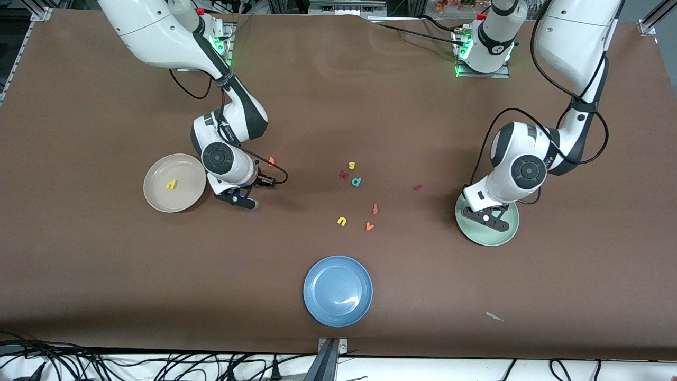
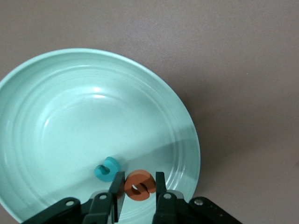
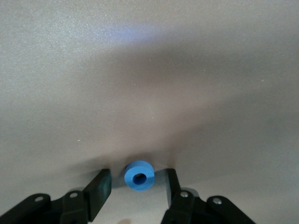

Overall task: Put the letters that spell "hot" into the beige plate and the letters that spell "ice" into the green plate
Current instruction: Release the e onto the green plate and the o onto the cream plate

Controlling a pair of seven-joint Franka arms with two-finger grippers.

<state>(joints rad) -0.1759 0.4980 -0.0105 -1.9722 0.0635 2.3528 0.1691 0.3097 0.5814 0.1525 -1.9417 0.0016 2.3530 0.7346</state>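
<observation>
With the h already in the beige plate (image 1: 158,198), both arms work over their own ends of the tabletop (image 1: 338,106)

Over the green plate (image 2: 56,93), left gripper (image 2: 137,189) fingers pinch the orange e (image 2: 138,185) beside the teal c (image 2: 106,169), presumably for release; right gripper (image 3: 135,184) fingers stand apart around the blue o (image 3: 139,176) beside the beige plate, seemingly to grasp it.

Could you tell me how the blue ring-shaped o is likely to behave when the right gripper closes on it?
The blue o lies flat between the right gripper's open fingers. It looks like thick foam, so probably light and slightly squashy. Its round edge might let it slip or swivel under an off-centre pinch.

White arms (image 1: 529,159), black joints, black cables
</observation>
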